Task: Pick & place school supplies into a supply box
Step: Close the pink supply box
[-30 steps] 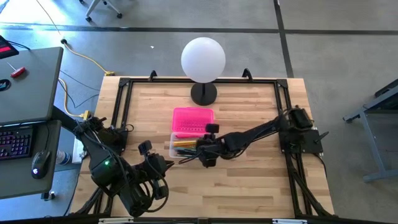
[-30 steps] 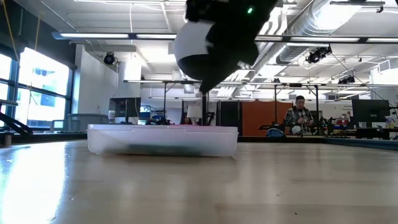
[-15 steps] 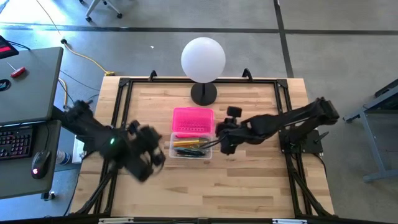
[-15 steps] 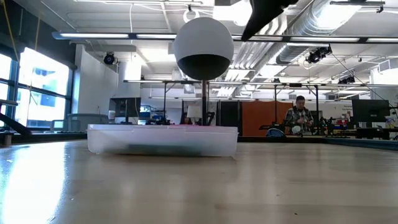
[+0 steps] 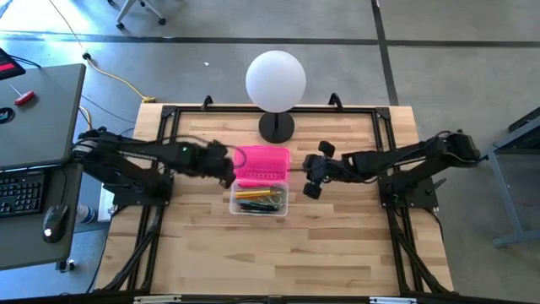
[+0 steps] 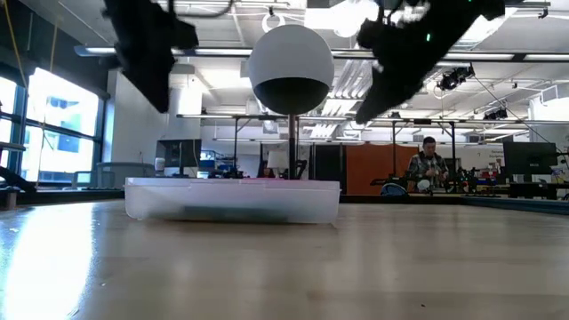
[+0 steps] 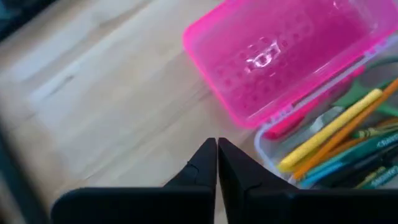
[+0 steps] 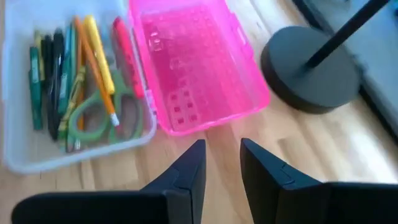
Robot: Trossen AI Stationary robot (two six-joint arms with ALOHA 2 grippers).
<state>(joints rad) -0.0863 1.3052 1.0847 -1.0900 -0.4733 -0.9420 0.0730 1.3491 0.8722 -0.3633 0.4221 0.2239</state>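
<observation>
I am looking down on the counter (image 5: 337, 253), where the supply box (image 5: 259, 200) is sitting near the middle with its pink lid (image 5: 262, 162) lying flipped open flat on the side toward the globe lamp (image 5: 275, 82). The school supplies (image 8: 81, 87) are lying inside the clear tray: yellow, orange, red, green and dark pens and pencils, with the green-handled scissors (image 8: 93, 118) among them. I am holding the left gripper (image 5: 226, 166) in the air just beside the lid's left edge, its jaws pressed together and gripping nothing. The right gripper (image 5: 313, 175) is hovering just off the box's right side, its jaws standing a little apart with nothing between them. In the low view, both arms are hanging above the box, and a person (image 6: 428, 169) is sitting far back in the room.
</observation>
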